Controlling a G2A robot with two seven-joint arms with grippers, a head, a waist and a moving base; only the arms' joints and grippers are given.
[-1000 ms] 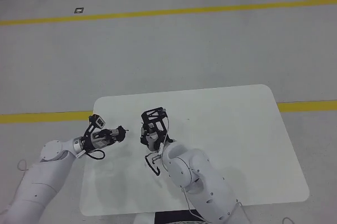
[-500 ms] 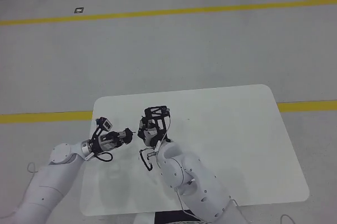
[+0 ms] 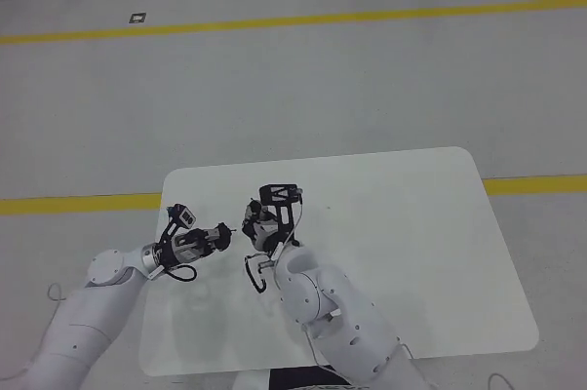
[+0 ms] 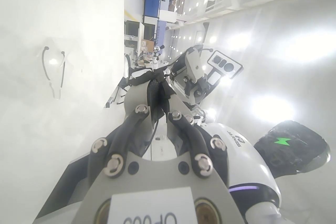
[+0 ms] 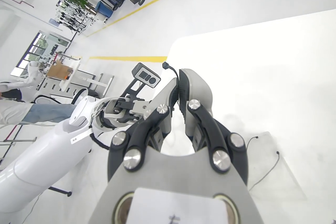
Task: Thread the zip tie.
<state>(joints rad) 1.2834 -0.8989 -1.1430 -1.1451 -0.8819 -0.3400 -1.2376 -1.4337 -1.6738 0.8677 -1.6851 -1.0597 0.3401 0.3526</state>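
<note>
A thin black zip tie (image 5: 169,68) is held in the air between both grippers, above the left part of the white table (image 3: 420,195). My right gripper (image 5: 178,83) is shut on it, with the square head poking out past the fingertips. My left gripper (image 4: 157,80) faces it tip to tip and is shut on a black end of the zip tie (image 4: 153,76). From above, the left gripper (image 3: 218,235) and right gripper (image 3: 253,232) are nearly touching, with a short black strand between them.
A clear plastic bag (image 4: 53,70) with spare black zip ties lies flat on the table below the grippers, the same bag (image 5: 265,156) being near the right arm. The table's left edge and rounded corner are close by.
The left gripper has moved right, closing the gap to the right gripper, and the right gripper has shifted slightly. Both have stayed shut.
</note>
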